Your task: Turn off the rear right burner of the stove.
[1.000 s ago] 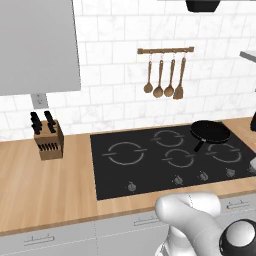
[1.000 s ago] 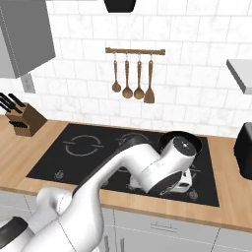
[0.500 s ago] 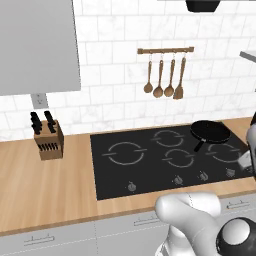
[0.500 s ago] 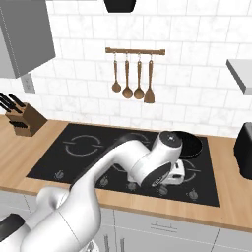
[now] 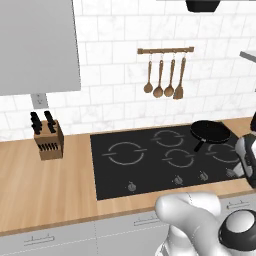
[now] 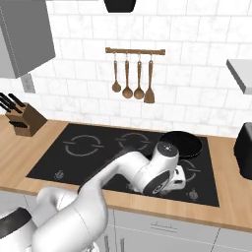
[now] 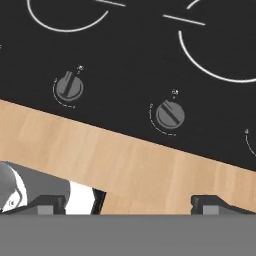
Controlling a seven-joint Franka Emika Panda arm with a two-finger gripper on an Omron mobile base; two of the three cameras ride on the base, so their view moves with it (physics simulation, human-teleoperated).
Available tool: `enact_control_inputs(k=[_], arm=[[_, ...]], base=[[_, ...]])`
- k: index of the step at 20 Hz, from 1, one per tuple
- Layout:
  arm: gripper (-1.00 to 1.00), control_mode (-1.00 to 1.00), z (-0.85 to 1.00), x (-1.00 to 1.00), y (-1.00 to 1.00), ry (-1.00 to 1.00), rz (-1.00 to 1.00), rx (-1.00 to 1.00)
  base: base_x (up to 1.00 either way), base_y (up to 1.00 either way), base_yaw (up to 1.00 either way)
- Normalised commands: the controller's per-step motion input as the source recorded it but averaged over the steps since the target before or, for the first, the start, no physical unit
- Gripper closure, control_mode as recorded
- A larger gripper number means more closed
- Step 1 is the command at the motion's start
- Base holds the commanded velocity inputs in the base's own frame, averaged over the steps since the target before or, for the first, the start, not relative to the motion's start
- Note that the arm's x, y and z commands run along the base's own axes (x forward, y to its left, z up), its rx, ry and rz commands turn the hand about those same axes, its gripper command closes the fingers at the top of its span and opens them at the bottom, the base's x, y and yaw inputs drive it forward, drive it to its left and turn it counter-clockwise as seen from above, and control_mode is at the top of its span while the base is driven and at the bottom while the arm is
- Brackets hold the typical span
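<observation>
Pincer [image 7: 129, 204] spread wide, fingertips well apart, holding nothing, touching nothing, hanging over the wooden counter [image 7: 130, 165]. Just ahead lies the stove [image 7: 130, 60], two knobs [image 7: 170, 115] nearest. A black pan [image 6: 181, 143] sits beyond.

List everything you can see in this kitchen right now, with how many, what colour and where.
stove: one, black glass, set in the wooden counter
knobs: a row, dark grey, along the stove's front edge
pan: one, black, on the rear right burner
knife block: one, brown with black handles, left of the stove
utensils: four, wooden, hanging on a wall rail
outlet: one, grey, above the knife block
toaster: one, black, far right of the counter
counter: one, light wood
gripper: one, dark fingertips, jaws apart, above the counter edge near the knobs
</observation>
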Motion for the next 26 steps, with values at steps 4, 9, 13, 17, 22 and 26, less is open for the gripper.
enact_control_inputs(k=[4, 9, 13, 17, 22, 26], arm=[[-1.0, -1.0, -0.14, 0.23, -0.29, 0.01, 0.04, -0.01], [-1.0, -1.0, 0.0, 0.46, -0.03, 0.01, 0.0, 0.0], [-1.0, -1.0, -0.01, 0.42, 0.0, 0.01, 0.0, 0.0], [-1.0, -1.0, -0.2, 0.09, -0.06, 0.0, 0.0, 0.0], [-1.0, -1.0, -0.23, 0.04, -0.14, 0.0, 0.0, 0.0], [-1.0, -1.0, -0.39, 0.13, -0.14, 0.0, 0.0, 0.0]], base=[[0.0, 0.0, 0.0], [0.0, 0.0, 0.0], [0.0, 0.0, 0.0], [0.0, 0.0, 0.0], [0.0, 0.0, 0.0], [0.0, 0.0, 0.0]])
